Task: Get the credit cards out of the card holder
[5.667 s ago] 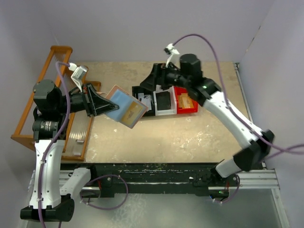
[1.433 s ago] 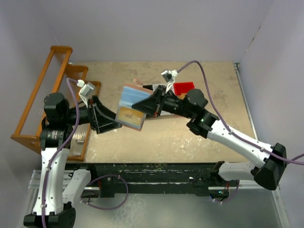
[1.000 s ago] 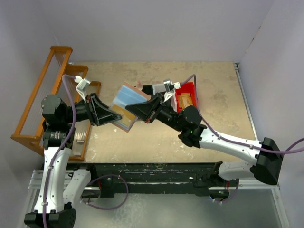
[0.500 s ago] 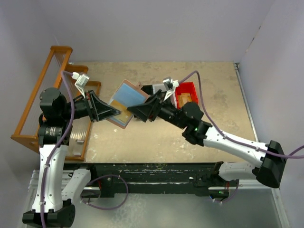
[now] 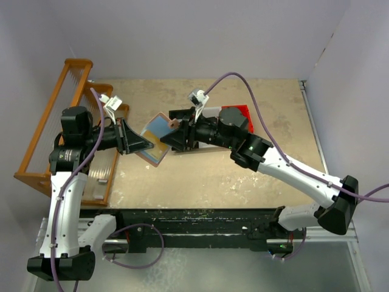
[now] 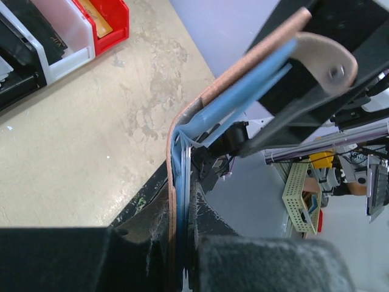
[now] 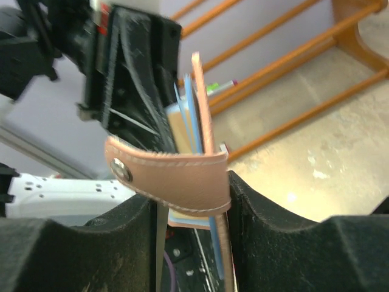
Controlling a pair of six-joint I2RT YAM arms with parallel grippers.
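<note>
- I have the holder [image 5: 155, 135] in the air over the left half of the worktop [image 5: 243, 176], about midway between its near and far edges. It is open and tilted, with the blue lining facing up.
- My left fingers [image 5: 143, 145] are clamped on one edge of it. The left wrist view shows leather and lining pinched flat between them. If that pinch also traps a card inside, the card won't slide. A pull would then drag the whole holder out of my grip.
- My right fingers [image 5: 172, 139] stand about half open, straddling the opposite edge, with the strap [image 7: 170, 176] lying across the gap. A sliver of space shows on one side, so I judge they grip nothing.
- The main risk is that closing from here catches the strap or the whole flap instead of a card. I would then tug leather against my own left hold.
- In the right wrist view a tan card [image 7: 178, 125] seems to sit among the blue layers. I can't tell how far it sticks out, so there may be too little to pinch cleanly.
- The holder hangs from one edge only. A sideways nudge from the right could fold it, twist it loose and drop it on the worktop.
- The two sets of fingers are very near each other, so a small overshoot could knock them together.
- What looks like an orange card [image 6: 96, 12] lies in the red bin [image 6: 112, 27] toward the far edge.
</note>
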